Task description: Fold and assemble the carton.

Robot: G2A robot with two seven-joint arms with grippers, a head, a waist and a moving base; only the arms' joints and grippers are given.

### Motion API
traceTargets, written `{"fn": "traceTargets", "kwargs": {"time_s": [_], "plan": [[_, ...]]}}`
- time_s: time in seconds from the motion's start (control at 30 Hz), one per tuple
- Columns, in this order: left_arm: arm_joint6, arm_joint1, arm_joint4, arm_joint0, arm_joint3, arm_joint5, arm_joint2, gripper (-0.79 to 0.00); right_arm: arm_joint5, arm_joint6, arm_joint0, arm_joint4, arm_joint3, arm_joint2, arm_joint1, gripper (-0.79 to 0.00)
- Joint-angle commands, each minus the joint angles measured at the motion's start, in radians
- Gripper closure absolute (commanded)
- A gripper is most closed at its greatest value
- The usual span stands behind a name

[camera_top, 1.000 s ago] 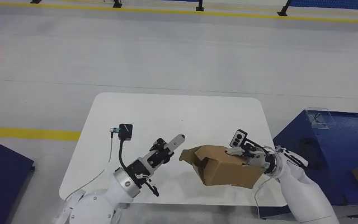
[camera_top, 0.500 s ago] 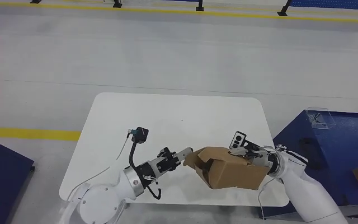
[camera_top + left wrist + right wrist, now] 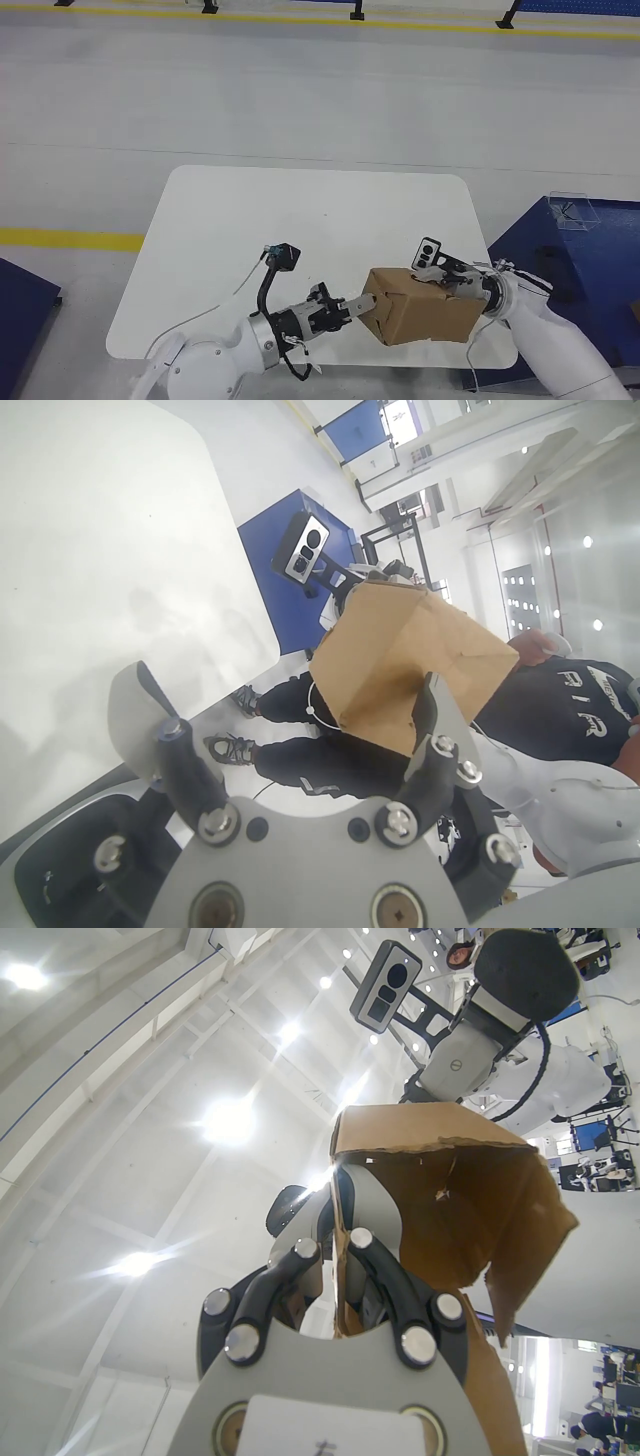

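Observation:
A brown cardboard carton [image 3: 420, 315] is held just above the front right part of the white table [image 3: 300, 215]. My right gripper [image 3: 463, 291] is at its right end and shut on the edge of one wall [image 3: 334, 1248]; the carton's open inside [image 3: 465, 1223] faces that wrist. My left gripper [image 3: 351, 306] is at the carton's left end, open. One of its fingers [image 3: 434, 707] lies against the carton's folded face [image 3: 400, 650], and the other finger [image 3: 142, 690] is off to the side over the table.
The carton hangs close to the table's front right corner. A blue stand [image 3: 580, 260] with a small clear container [image 3: 572, 208] sits just past the table's right edge. The table's back and left parts are bare.
My left arm has swung right and reached the carton's left end. The flaps that stood open there now lie flat. The carton has shifted slightly right.

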State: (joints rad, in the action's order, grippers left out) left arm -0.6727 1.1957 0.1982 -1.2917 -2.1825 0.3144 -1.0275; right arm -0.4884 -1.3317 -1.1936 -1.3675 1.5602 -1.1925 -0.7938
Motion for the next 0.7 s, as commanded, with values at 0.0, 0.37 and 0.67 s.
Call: {"fn": "traceTargets", "kwargs": {"time_s": [0.0,0.37,0.67], "plan": [[0.008,0.004,0.012,0.018,0.014,0.011,0.025,-0.785,0.005,-0.005,0.001,0.001,0.003,0.010,0.006,0.000],[0.026,0.024,0.030,0.091,0.079,0.061,0.112,-0.785,0.016,-0.016,0.016,-0.005,0.013,0.052,0.029,0.000],[0.046,0.018,-0.004,0.060,0.018,0.073,0.041,-0.785,-0.019,0.019,0.059,-0.033,-0.042,0.049,0.035,0.000]]}}
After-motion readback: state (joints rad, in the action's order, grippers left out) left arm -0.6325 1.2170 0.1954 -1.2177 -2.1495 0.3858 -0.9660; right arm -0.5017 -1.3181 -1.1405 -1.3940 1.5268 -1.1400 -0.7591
